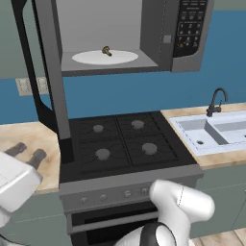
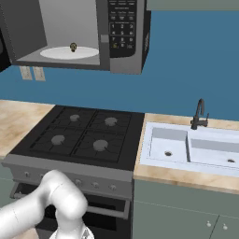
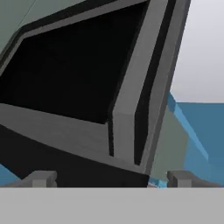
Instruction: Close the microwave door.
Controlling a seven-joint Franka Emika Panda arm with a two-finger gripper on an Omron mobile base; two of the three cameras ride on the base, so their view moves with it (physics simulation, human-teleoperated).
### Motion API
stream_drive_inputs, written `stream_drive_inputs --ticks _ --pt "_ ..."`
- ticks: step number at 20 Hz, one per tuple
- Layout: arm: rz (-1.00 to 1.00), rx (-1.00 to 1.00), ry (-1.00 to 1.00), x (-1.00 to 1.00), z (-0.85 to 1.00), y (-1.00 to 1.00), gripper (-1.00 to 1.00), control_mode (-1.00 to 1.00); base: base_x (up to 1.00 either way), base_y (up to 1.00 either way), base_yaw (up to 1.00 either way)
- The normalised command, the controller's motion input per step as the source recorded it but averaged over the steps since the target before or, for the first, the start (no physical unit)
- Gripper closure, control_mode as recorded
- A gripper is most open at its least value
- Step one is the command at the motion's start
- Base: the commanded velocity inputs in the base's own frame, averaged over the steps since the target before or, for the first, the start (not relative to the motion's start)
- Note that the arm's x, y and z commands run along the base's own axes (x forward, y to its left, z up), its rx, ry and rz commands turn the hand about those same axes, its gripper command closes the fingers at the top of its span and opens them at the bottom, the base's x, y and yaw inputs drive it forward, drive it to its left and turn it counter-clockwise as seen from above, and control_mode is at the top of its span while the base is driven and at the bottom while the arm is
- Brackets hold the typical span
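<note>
The microwave door (image 1: 48,72) stands wide open — the tool (image 3: 111,177), fingertips apart, seemingly just below its corner

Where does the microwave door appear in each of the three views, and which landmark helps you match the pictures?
Left base view: the microwave door hangs open at upper left, edge-on, reaching down beside the stove.
Right base view: a dark sliver of it sits at the far left edge.
Hand view: its frame and dark window loom close, above the gripper.
Shared landmark: the white turntable plate links both base views.
</note>
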Motion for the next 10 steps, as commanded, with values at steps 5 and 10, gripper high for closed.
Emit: stream_drive_inputs --ticks 5,10 --pt "0.0 -0.02 0.0 0.99 -0.13 0.03 -1.0 -1.0 0.0 0.0 0.0" --pt "0.0 -0.03 0.0 0.89 -0.07 0.0 -1.0 -1.0 0.0 0.0 0.0"
